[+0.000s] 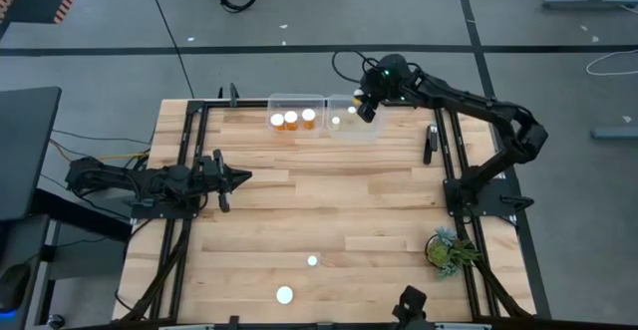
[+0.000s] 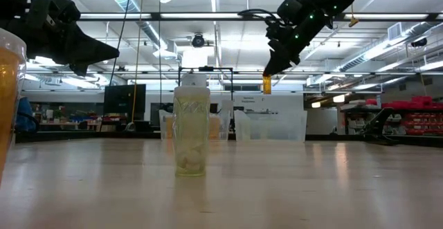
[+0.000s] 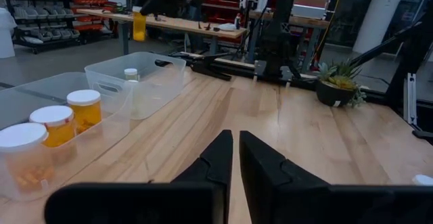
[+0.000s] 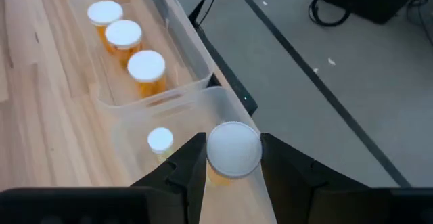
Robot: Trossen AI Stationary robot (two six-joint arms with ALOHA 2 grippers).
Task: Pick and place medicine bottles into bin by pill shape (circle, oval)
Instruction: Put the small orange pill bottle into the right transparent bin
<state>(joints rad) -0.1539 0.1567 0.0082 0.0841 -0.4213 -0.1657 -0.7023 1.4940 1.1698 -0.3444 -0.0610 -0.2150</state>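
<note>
Right gripper (image 4: pixel 232 158): fingers pinching one medicine bottle (image 4: pixel 233 153) above the right bin (image 1: pixel 351 131); contents unreadable. Left gripper (image 3: pixel 235 158): fingers pressed together, over tabletop (image 1: pixel 329 205). Left bin (image 1: pixel 296 101): three bottles.

A green potted plant (image 1: pixel 451 249) sits at the wooden table's (image 1: pixel 379 210) corner.

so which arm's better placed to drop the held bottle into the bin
Right. The right gripper is shut on a medicine bottle directly above the right-hand bin. The left gripper is shut, empty, and well short of both bins.
</note>
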